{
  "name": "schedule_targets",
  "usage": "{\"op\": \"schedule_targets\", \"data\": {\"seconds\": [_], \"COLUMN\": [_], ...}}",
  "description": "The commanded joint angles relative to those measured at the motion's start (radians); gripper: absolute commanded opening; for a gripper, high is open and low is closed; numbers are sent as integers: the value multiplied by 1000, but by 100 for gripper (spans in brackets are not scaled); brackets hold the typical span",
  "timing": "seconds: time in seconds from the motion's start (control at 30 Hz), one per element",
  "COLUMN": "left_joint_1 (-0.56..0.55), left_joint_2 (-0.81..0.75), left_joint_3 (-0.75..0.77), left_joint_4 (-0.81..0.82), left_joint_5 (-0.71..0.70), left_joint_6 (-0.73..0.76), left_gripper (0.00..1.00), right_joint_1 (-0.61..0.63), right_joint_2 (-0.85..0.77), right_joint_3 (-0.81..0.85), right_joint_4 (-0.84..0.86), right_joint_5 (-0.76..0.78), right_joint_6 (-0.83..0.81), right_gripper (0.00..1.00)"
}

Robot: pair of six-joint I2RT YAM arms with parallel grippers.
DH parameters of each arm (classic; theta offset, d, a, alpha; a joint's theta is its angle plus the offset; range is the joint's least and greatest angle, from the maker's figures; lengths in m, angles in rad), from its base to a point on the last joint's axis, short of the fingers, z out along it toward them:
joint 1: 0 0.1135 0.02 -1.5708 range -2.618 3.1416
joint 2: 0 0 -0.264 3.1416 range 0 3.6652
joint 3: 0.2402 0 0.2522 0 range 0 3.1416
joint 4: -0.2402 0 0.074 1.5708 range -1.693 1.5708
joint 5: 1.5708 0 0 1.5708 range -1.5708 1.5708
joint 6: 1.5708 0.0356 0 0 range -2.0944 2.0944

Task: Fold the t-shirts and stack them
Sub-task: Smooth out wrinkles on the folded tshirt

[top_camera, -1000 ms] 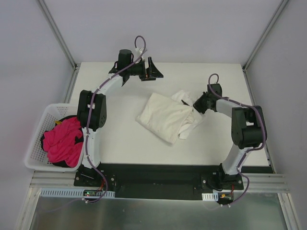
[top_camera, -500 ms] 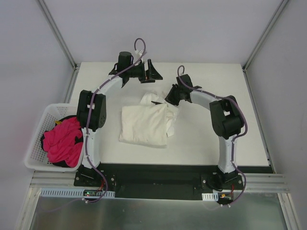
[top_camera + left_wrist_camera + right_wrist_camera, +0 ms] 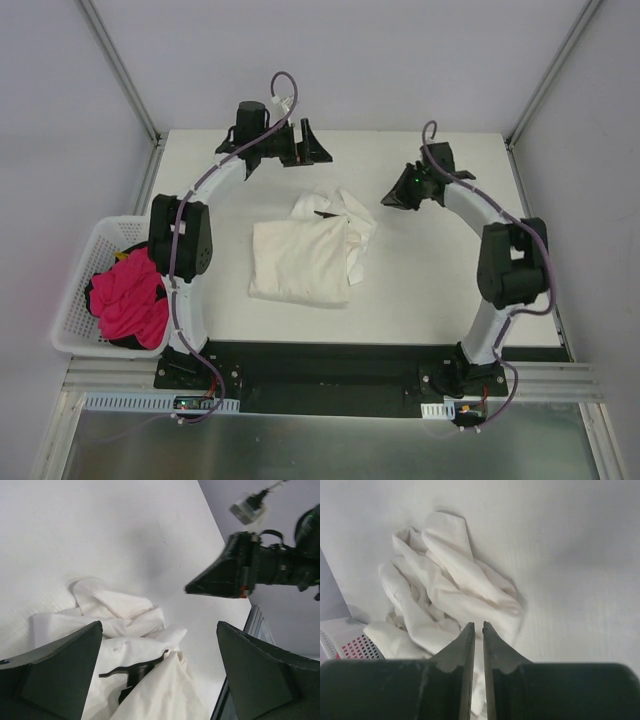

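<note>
R gripper [image 3: 388, 202], top view: hangs over bare table [image 3: 450, 285] just right of the shirts, apart from them, tip aimed left; jaw gap too small to read from up here. L gripper [image 3: 316, 145] is at far side of table, jaws spread wide, nothing btwn them. Cream shirt [image 3: 298, 262] lies mid-table, flat, folded to a rough rectangle. Printed shirt [image 3: 347, 212] is bunched at its far-right corner, touching it & trailing down its right edge, w/ black print [image 3: 325, 213] showing. Basket [image 3: 72, 300] w/ pink cloth [image 3: 130, 295] stands beside table's left edge

L wrist view: L gripper [image 3: 159, 625] fingers [image 3: 55, 675] sit far apart at the bottom corners, empty. Printed shirt [image 3: 125, 615] lies crumpled on table below & btwn them. R gripper [image 3: 190, 586] floats upper right, clear of cloth

R wrist view: R gripper [image 3: 478, 624] fingers [image 3: 460, 650] nearly together, only a thin slit left, nothing gripped. Printed shirt [image 3: 450, 580] lies heaped just beyond the tips; contact can't be made out. Basket [image 3: 342, 635] corner at lower left
</note>
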Motion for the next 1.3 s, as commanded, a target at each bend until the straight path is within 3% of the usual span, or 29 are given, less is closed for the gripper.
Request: {"op": "schedule_targets", "data": {"seconds": [0.0,0.2,0.43,0.93,1.27], "left_joint_1": [57,109,113,116,129], "left_joint_2": [-61,-73,-59,-36,13], "left_joint_3": [39,-41,-35,-38,-21], "left_joint_4": [-84,-84,-84,-84,-84], "left_joint_5": [-12,-41,-26,-9,16], "left_joint_6": [99,116,116,134,131], "left_gripper": [96,95,94,94,94], "right_joint_1": [-30,25,122,164,135], "right_joint_2": [-248,-362,-351,-132,20], "right_joint_3": [-128,-395,-530,-412,-243], "right_joint_4": [-52,70,210,274,258], "right_joint_5": [21,-26,-71,-127,-129], "right_joint_6": [-76,15,119,186,193], "right_gripper": [15,15,14,13,13]}}
